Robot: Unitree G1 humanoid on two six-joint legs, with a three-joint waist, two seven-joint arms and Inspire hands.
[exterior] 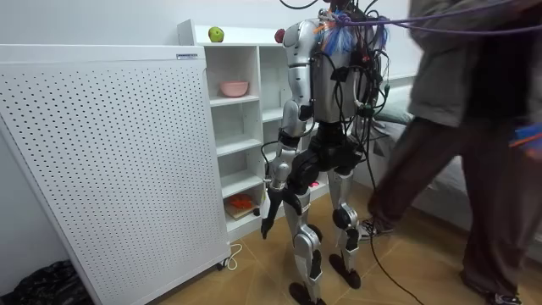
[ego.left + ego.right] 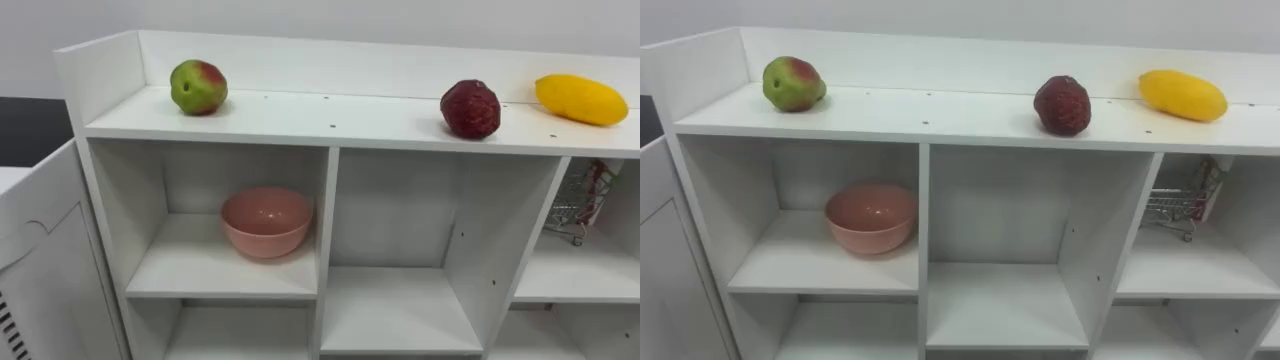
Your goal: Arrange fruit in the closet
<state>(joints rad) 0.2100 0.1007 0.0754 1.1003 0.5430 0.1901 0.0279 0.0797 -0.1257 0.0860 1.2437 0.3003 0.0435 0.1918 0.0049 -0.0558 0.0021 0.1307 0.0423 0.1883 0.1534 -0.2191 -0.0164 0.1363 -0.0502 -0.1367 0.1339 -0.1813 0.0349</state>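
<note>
Three fruits lie on top of the white closet (image 2: 330,118). A green and red apple (image 2: 198,87) sits at the left end, a dark red fruit (image 2: 470,108) right of the middle, and a long yellow fruit (image 2: 581,99) at the right. A pink bowl (image 2: 266,221) stands in the upper left compartment. In the room view I stand upright facing the closet. My left hand (image 1: 278,203) hangs low by my thigh, holding nothing that I can make out.
A small wire shopping cart (image 2: 580,205) stands in the upper right compartment. A white perforated panel (image 1: 110,161) stands left of the closet. An orange item (image 1: 241,203) lies on a low shelf. A person (image 1: 457,144) stands close behind me.
</note>
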